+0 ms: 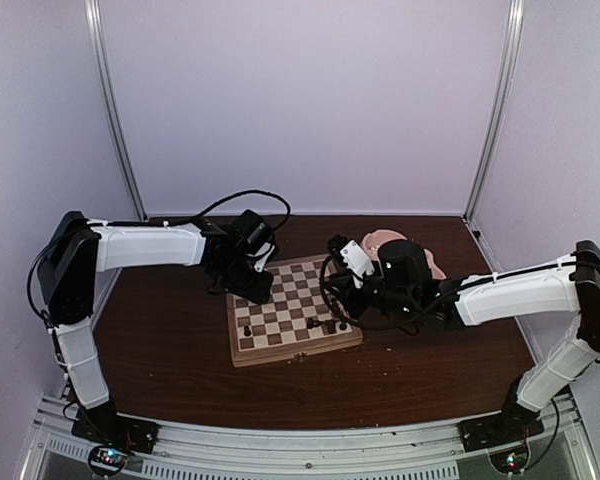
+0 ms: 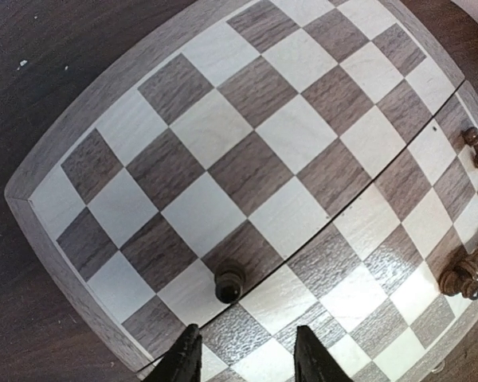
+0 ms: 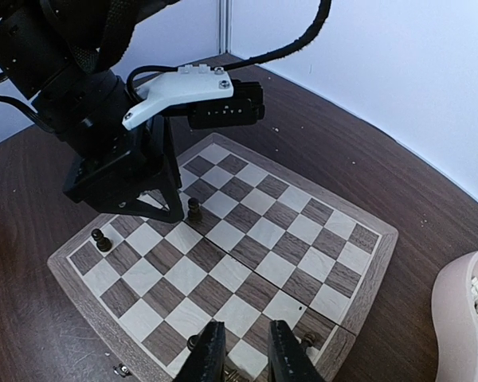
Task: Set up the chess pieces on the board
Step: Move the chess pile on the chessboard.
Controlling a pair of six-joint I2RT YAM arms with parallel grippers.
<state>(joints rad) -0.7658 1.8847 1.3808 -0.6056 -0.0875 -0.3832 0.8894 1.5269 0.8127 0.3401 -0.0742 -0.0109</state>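
Both arms hang over the board [image 1: 292, 312], fingers parted and gripping nothing.
The left gripper [image 2: 247, 360] sits at the board's 10 o'clock corner, with a dark pawn [image 2: 229, 282] standing just beyond its tips. The right gripper [image 3: 245, 354] is over the 4 o'clock edge, among dark pieces [image 1: 321, 325]. The middle squares are bare. The pink bowl [image 1: 378, 240] lies at 1 o'clock, near the frame.

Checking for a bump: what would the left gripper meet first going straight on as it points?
Probably the dark pawn just ahead of the left gripper, before its open jaws; depth unclear.
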